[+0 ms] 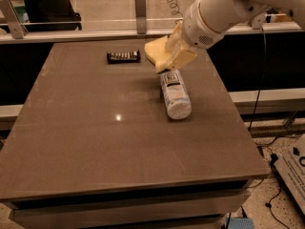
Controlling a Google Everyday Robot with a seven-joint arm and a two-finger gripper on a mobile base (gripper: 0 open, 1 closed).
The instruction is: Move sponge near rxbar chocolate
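Note:
The pale yellow sponge (158, 50) is held above the table's far part, just right of the rxbar chocolate (123, 57), a small dark bar with pale lettering lying flat near the far edge. My gripper (172, 56) is shut on the sponge and holds it off the surface, a short way from the bar. The white arm comes in from the upper right.
A clear plastic bottle with a white label (175, 95) lies on its side just below the gripper. The brown table (95, 142) has a raised rail with metal posts (139, 4) along its far edge. Cables lie on the floor at right.

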